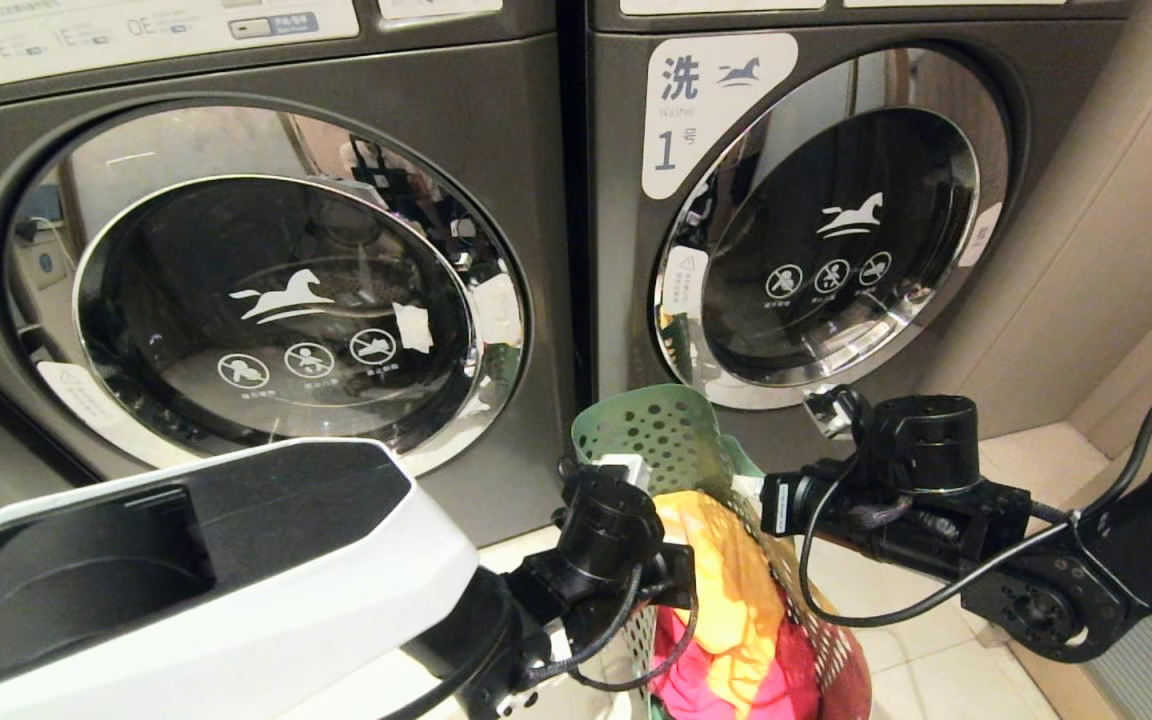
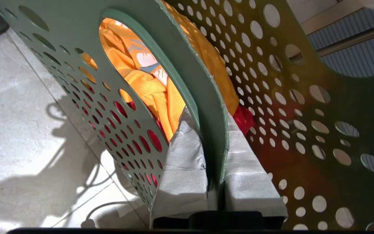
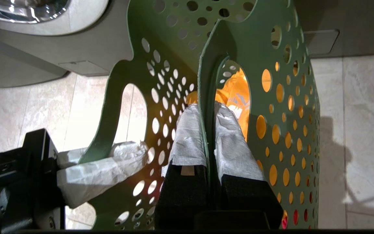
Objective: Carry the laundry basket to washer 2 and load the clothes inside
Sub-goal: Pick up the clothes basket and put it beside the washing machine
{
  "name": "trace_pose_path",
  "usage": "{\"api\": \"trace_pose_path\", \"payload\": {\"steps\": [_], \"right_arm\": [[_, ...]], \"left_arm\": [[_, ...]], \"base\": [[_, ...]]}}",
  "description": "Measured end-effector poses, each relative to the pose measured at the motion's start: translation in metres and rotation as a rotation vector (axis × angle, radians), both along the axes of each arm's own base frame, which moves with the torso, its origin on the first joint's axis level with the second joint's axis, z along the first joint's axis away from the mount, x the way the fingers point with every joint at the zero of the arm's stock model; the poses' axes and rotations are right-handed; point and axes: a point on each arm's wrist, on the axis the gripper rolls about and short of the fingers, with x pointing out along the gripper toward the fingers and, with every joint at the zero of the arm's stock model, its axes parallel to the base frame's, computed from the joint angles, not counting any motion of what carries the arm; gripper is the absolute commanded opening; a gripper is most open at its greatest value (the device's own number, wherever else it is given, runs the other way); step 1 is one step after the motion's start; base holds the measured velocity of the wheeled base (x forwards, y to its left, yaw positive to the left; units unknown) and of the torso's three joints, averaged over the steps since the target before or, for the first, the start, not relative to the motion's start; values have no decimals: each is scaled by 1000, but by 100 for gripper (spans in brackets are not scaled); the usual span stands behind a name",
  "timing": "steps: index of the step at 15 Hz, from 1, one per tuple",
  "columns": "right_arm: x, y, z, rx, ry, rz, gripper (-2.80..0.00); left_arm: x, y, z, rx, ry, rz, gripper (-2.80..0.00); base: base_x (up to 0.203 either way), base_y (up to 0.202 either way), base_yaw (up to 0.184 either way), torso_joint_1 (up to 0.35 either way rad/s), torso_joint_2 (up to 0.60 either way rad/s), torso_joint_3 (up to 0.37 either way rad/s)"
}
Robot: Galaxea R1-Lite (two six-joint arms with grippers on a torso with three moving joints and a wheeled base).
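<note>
Left pincer (image 2: 218, 143) and right pincer (image 3: 208, 130) each clamp opposite rims of the perforated green plastic laundry basket (image 1: 666, 430), keeping the load level for carrying.

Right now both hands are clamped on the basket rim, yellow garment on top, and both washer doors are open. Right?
Not quite: both washer doors are shut, as the head view shows. The rest holds: the left hand and right hand are each clamped on the basket rim, with the yellow garment on top.
</note>
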Motion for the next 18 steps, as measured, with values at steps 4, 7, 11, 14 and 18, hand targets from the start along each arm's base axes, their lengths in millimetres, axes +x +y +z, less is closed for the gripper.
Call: {"api": "trace_pose_path", "payload": {"steps": [4,7,11,14,18], "right_arm": [[1,-10,-4,-13,14,-30,-280],[3,-18,-6,-30,13,-49,-280],[7,-21,-13,-37,25,-63,-280],[14,-20,-19,-39,-9,-60,-280],[23,-20,-36,-55,-1,-61,-280]], "left_arm": [[3,-12,0,14,11,-12,-280],[7,-19,-1,15,11,-15,-280],[8,-22,-6,21,15,-15,-280],[12,-25,-11,29,9,-7,-280],[18,-27,-22,46,4,20,-280]], "base": [[0,0,0,6,2,-198],[0,0,0,7,3,-195],[0,0,0,1,4,-199],[0,0,0,1,0,-165],[0,0,0,3,3,-27]]}}
